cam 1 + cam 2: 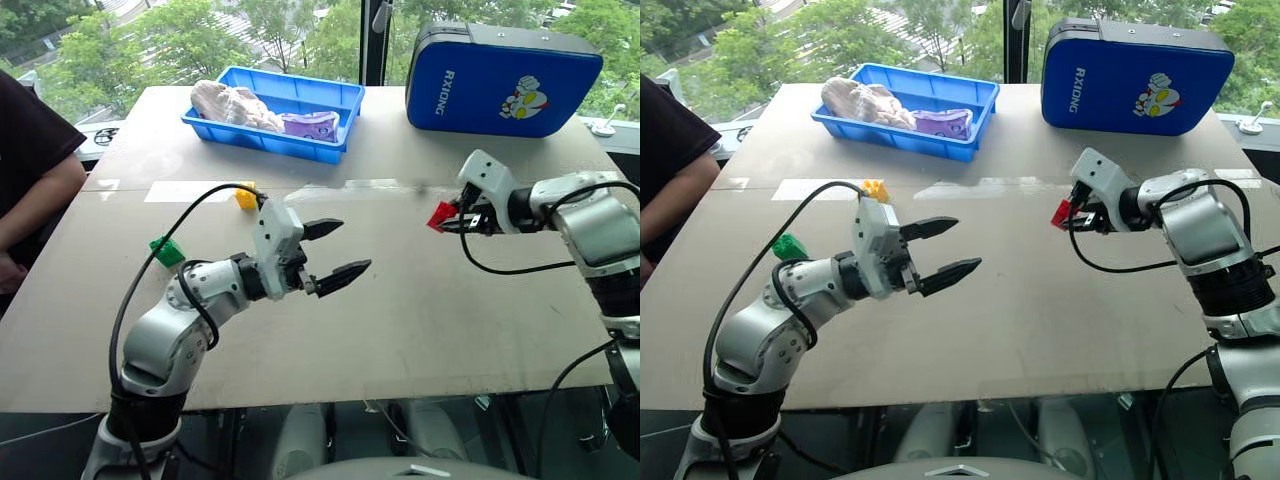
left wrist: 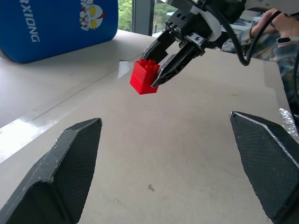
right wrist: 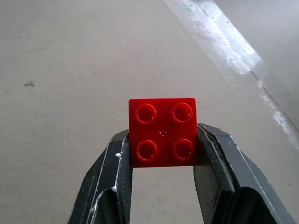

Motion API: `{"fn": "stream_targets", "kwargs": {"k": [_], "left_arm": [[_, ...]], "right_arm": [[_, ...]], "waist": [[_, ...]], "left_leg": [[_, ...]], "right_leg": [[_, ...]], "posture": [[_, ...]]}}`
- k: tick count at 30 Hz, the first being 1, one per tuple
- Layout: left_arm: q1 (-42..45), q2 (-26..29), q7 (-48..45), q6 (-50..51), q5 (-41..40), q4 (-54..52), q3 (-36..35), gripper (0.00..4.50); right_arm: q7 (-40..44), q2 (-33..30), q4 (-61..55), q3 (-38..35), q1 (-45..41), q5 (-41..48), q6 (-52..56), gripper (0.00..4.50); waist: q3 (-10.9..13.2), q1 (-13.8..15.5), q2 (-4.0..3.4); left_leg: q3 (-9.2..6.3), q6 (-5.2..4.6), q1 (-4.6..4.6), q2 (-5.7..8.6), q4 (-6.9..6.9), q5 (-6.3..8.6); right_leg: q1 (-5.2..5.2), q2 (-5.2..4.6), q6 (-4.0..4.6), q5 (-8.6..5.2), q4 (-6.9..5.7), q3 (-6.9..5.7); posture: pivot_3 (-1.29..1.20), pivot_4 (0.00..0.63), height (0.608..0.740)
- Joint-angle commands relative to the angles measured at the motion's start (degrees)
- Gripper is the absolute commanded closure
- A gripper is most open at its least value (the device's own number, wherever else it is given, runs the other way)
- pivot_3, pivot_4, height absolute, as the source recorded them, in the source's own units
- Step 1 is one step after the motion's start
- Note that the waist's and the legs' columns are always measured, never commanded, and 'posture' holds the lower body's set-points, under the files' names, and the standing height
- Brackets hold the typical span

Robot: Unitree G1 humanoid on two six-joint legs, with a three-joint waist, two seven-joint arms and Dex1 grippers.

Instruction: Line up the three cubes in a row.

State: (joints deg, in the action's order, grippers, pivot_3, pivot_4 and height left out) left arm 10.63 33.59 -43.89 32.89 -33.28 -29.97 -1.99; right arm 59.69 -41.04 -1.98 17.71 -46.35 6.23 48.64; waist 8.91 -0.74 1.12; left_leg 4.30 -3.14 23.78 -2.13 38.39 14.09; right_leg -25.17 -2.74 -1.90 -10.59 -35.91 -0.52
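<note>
The right gripper [image 1: 447,220] carries the clenched red cube [image 1: 441,214] above the table [image 1: 420,320], green cube [image 1: 167,251] and yellow cube [image 1: 245,195] lying apart, no row formed yet.

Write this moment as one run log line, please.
right claw: shut on red cube, above table | left claw: open, empty | green cube, yellow cube: on table, apart

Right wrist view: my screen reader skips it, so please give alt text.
A small red plastic studded brick is pinched between the right gripper's two black fingers, four studs facing the camera, above a bare beige tabletop.
</note>
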Motion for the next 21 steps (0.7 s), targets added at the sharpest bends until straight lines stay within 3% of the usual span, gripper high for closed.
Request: {"fn": "stream_targets", "kwargs": {"k": [1,12,21], "left_arm": [[-2.8,1.6,-0.6,-2.0,-2.3,-4.0,-5.6,0.0],[-13.2,10.2,-6.1,-2.4,-4.3,-6.4,-13.6,0.0],[-14.4,10.4,-5.7,-2.6,-4.7,-7.2,-13.9,0.0]], "right_arm": [[0.7,2.3,-5.8,2.9,-2.5,0.4,0.1,3.21],[1.6,4.3,-4.9,10.8,-3.9,-2.5,-1.9,3.21],[5.6,3.8,-0.1,12.0,-4.3,-3.3,-7.8,3.21]], "waist": [[0.0,-0.2,0.0],[0.0,0.1,0.0],[0.0,0.1,-0.01]], "left_leg": [[0.0,0.0,0.0,-0.01,-0.01,0.0],[-0.02,0.02,0.05,-0.01,-0.03,0.0],[-0.01,0.03,0.05,-0.01,-0.05,0.01]], "right_leg": [[-0.01,0.0,0.0,0.0,0.0,0.0],[-0.04,-0.13,0.02,-0.01,0.04,-0.14],[-0.06,-0.11,0.03,-0.01,0.03,-0.15]], "posture": [[0.0,0.15,0.74],[0.0,0.15,0.74],[0.0,0.15,0.74]]}}
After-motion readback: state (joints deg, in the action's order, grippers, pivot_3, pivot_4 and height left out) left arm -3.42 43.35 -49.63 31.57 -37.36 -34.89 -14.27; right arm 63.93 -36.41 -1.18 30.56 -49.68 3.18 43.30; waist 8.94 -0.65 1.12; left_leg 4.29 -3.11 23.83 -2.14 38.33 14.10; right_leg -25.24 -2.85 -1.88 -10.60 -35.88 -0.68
